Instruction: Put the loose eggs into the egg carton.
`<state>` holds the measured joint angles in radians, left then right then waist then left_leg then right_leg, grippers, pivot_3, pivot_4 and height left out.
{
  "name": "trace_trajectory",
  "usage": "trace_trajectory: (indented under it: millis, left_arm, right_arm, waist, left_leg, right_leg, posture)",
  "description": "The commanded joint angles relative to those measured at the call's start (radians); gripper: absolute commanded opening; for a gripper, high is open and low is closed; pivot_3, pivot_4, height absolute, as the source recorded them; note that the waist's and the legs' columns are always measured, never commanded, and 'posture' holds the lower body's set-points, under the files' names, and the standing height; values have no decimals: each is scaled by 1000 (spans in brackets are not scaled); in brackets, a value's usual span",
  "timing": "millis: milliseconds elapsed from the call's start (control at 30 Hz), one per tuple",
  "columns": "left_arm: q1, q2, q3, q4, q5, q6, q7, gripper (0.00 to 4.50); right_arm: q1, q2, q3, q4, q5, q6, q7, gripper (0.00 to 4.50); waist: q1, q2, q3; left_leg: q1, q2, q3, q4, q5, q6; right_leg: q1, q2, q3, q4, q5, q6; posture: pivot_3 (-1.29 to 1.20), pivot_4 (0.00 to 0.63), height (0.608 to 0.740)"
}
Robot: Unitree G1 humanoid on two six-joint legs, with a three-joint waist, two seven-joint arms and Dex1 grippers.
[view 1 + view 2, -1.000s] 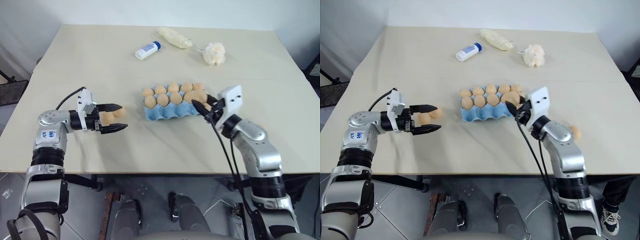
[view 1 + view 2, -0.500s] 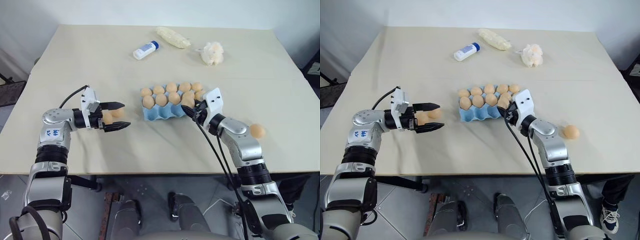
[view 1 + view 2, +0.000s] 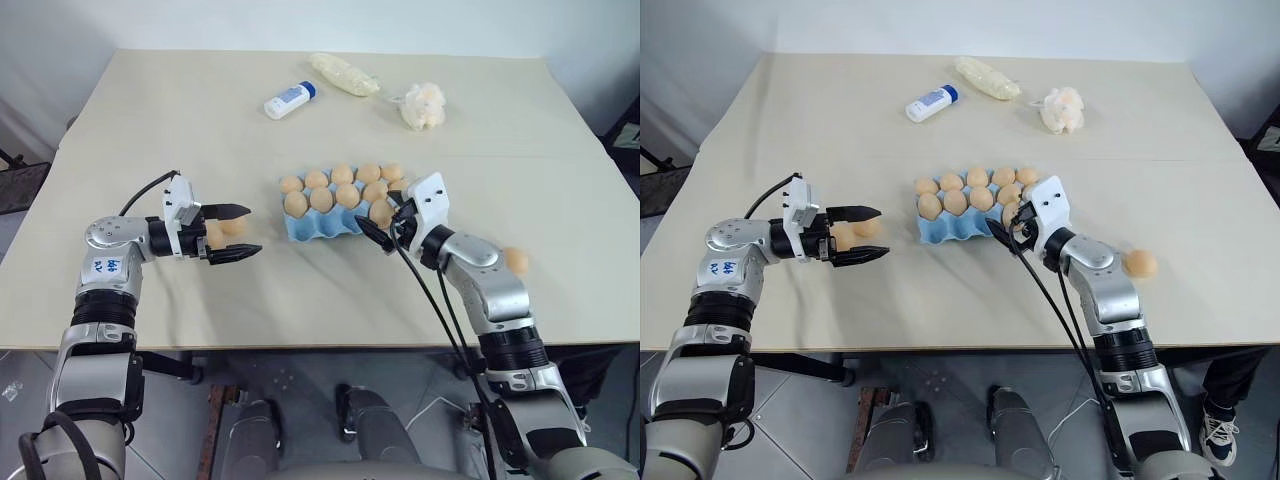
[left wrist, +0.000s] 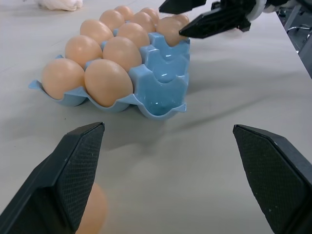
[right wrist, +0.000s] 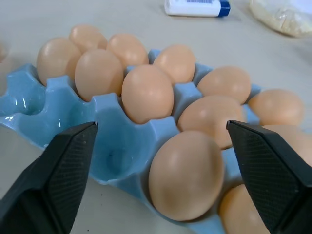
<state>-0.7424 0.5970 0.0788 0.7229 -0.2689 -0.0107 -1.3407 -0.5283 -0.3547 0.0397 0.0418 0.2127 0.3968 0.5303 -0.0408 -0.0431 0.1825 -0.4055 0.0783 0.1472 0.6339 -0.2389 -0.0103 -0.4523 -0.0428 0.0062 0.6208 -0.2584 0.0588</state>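
Observation:
The light blue egg carton (image 3: 312,228) sits mid-table with tan eggs in its two back rows. My right gripper (image 3: 378,212) is open at the carton's right front corner. One egg (image 5: 187,175) rests in a front-row cup between its spread fingers (image 5: 63,170). Left of the carton my left gripper (image 3: 248,230) is open and points toward it. Two loose eggs (image 3: 225,232) lie on the table between and just behind its fingers, and one of them (image 4: 92,214) touches or nearly touches a finger. Another loose egg (image 3: 1139,264) lies to the right, beyond my right forearm.
At the back of the beige table (image 3: 180,130) lie a white bottle with a blue cap (image 3: 291,99), a pale bag (image 3: 345,74) and a lumpy white wad (image 3: 427,105). The carton's remaining front-row cups (image 4: 163,100) stand bare, except the right end one, which holds another egg.
My right gripper was shut on an egg at the carton's right front; it has opened and the egg now sits in the cup. The left gripper has not moved.

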Motion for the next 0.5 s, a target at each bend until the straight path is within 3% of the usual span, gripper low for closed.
trace_trajectory:
  millis: [33, 200, 500]
  left_arm:
    - [-12, 5, 14, -11, -14, -14, -4, 4500]
    - [-4, -2, 35, -16, -40, -29, -14, 4500]
    - [-8, -3, 53, 19, -49, -62, -40, 4500]
  right_arm:
    - [22, -48, -45, -121, 23, 29, 13, 4484]
    - [112, -128, -123, -308, 86, 109, 34, 4484]
    - [454, -211, -393, -574, 236, 159, 52, 4484]
  waist:
    - [1, 0, 0]
    - [8, 0, 0]
    - [12, 0, 0]
  left_leg:
    - [0, 0, 0, 0, 0, 0]
    - [0, 0, 0, -1, 0, -1]
    - [0, 1, 0, 0, -1, -1]
  right_leg:
    - [0, 0, 0, 0, 0, 0]
    - [0, 0, 0, -1, 0, -1]
    - [0, 3, 0, -1, -1, -1]
  posture:
    - [0, 150, 740]
    - [0, 150, 740]
    - [0, 150, 740]
